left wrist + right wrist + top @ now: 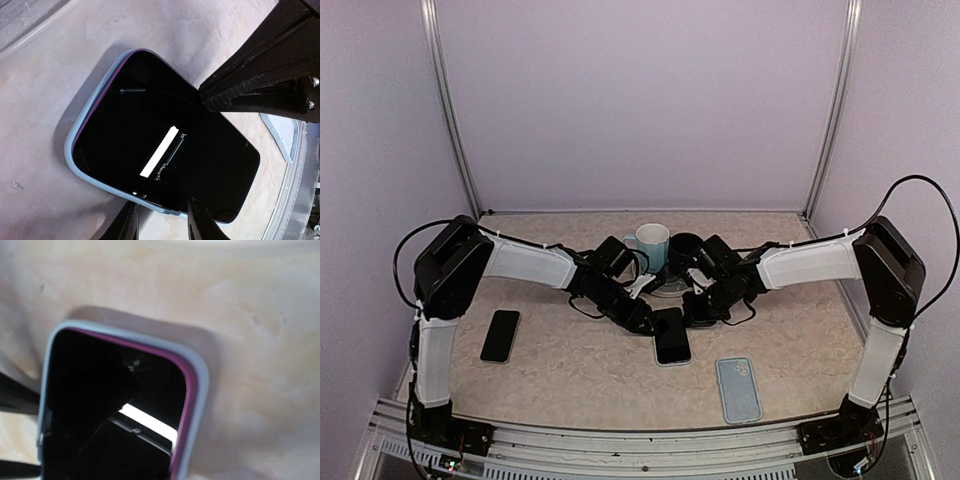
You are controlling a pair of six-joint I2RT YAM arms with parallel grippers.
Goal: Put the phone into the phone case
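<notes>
Fingers (pixel 200 222) of my left gripper (pixel 162 206) stand a little apart at the near long edge of the phone case (pixel 69 150). The pale blue rim shows in the gap, and nothing is clamped between them. The phone (pixel 150 150) lies screen up inside this case, which rests flat on the table (pixel 590 375) at centre, between both arms. A purple band of the phone body shows just inside the rim along one long side and round one corner. I cannot tell whether the opposite end is seated. My right gripper (pixel 212 97) is closed, jaws together, its tip over the phone's far long edge; contact cannot be confirmed. A second case (pixel 738 390) lies empty near the right arm's base. A second phone (pixel 500 336) lies bare on the left side. Behind the grippers stand a light blue mug (pixel 650 243) and a black mug (pixel 685 247), side by side; their contents cannot be made out.
</notes>
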